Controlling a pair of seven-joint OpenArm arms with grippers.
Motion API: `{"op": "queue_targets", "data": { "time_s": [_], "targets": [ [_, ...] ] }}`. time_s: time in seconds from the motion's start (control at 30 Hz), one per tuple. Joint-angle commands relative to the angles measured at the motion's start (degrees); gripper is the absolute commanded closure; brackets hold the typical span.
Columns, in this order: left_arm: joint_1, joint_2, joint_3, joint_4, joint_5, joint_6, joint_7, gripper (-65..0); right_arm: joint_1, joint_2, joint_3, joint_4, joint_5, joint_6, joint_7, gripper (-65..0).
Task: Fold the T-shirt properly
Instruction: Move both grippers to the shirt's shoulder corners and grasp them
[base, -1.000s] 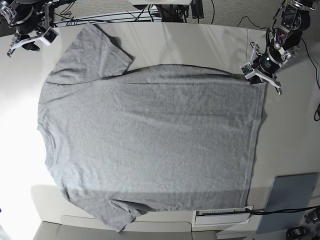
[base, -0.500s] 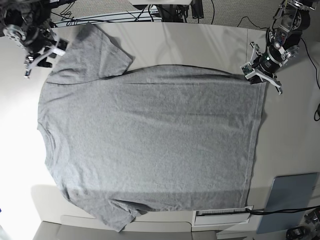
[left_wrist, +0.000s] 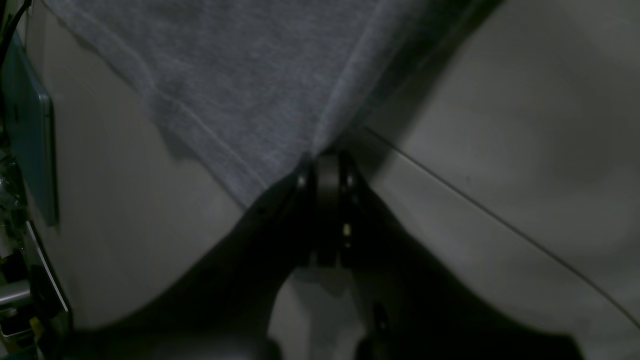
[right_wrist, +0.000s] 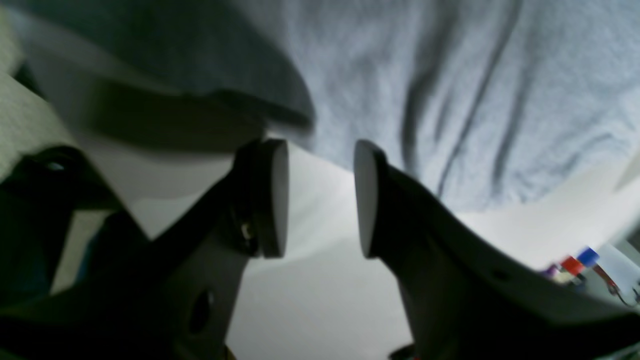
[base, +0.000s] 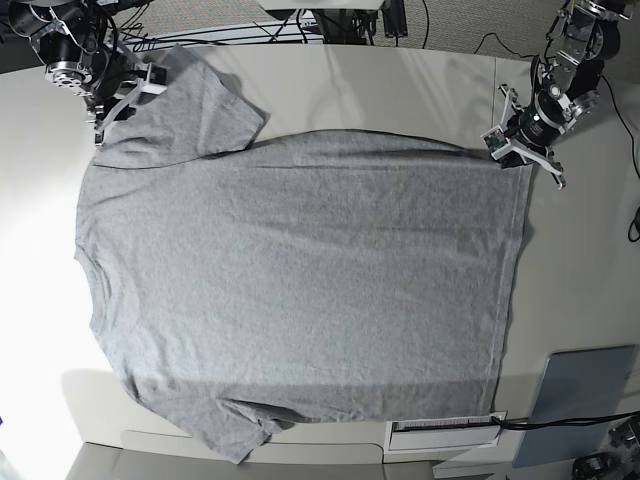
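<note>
Pinched together on the hem corner of the T-shirt (base: 300, 280), the left gripper (left_wrist: 327, 165) has its jaws closed with grey cloth running straight into them, at the shirt's far corner on the hem side. Jaws of the right gripper (right_wrist: 320, 197) stand partly apart with nothing between the pads (right_wrist: 274, 197), and bare table (base: 380, 90) shows through the gap; this gripper hovers at the edge of the far sleeve, close above the cloth. Spread flat and plain side up, the T-shirt covers most of the table, collar toward the right gripper's side. Beyond the hem, near the shirt's other hem corner, lies a grey-blue panel (base: 580, 400).
</note>
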Motion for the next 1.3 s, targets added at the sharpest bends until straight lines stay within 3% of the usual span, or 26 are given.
{"op": "queue_targets", "data": {
  "time_s": [0.0, 0.23, 0.43, 0.63, 0.73, 0.97, 1.03, 1.1, 1.13, 1.27],
  "targets": [
    [0.7, -0.6, 0.1, -0.3, 0.2, -2.2, 2.8, 0.0, 0.1, 1.1, 0.4, 0.7, 0.4, -0.3, -0.2, -22.0],
    [0.7, -0.6, 0.1, -0.3, 0.2, -2.2, 2.8, 0.0, 0.1, 0.6, 0.4, 0.5, 0.7, 0.1, 3.1, -22.0],
    [0.7, -0.6, 0.1, -0.3, 0.2, -2.2, 2.8, 0.0, 3.9, -2.9, -0.8, -2.9, 0.7, 0.0, 4.0, -22.0],
    [0.7, -0.6, 0.1, -0.3, 0.2, -1.9, 2.8, 0.0, 10.9, -4.0, -9.4, -7.4, -1.3, -0.5, 2.9, -22.0],
    [0.7, -0.6, 0.1, -0.3, 0.2, -0.8, 2.8, 0.0, 13.8, -4.0, -13.3, -8.3, -1.6, -1.6, -0.3, -22.0],
    [0.7, -0.6, 0.1, -0.3, 0.2, -0.7, 2.8, 0.0, 15.4, -4.0, -14.8, -8.3, -1.3, -1.6, -1.6, -21.8],
    [0.7, -0.6, 0.1, -0.3, 0.1, -0.7, 2.8, 0.0, 15.4, -4.0, -14.8, -8.3, -0.3, -1.6, -1.9, -15.4],
    [0.7, -0.6, 0.1, -0.3, -1.0, -0.7, 2.8, 0.0, 15.4, -4.0, -14.8, -8.3, 1.2, -1.6, -3.3, -2.3],
    [0.7, -0.6, 0.1, -0.3, -1.5, -0.7, 2.8, 0.0, 15.4, -4.0, -14.8, -8.3, 1.4, -1.8, -4.2, 0.0],
    [0.7, -0.6, 0.1, -0.3, -3.7, -0.7, 2.8, 0.0, 15.3, -4.0, -14.8, -7.8, 1.4, -9.1, -9.5, 0.0]
  ]
}}
